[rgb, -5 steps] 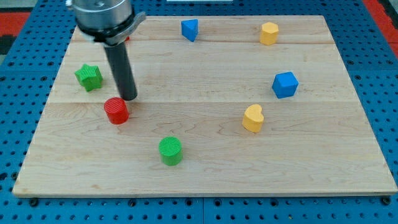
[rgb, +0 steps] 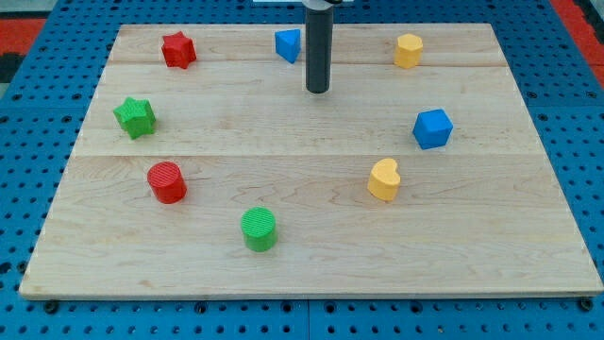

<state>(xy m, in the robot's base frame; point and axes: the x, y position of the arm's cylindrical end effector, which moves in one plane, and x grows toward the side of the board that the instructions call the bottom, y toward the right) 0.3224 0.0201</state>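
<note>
My tip [rgb: 318,91] rests on the wooden board [rgb: 302,236] near the view's top centre. The nearest block is a blue one [rgb: 288,44], just up and to the left of the rod, apart from the tip. A red star [rgb: 177,49] lies at the top left, with a green star [rgb: 135,116] below it. Lower left sits a red cylinder [rgb: 167,181], and a green cylinder [rgb: 259,229] stands near the bottom centre. On the right are a yellow block [rgb: 408,50], a blue cube [rgb: 432,128] and a yellow heart [rgb: 383,178].
The board lies on a blue pegboard surface [rgb: 585,113] that surrounds it on all sides.
The rod has swung from beside the red cylinder at the left up and right to the top centre. The red cylinder sits slightly further left and lower. The red star now shows.
</note>
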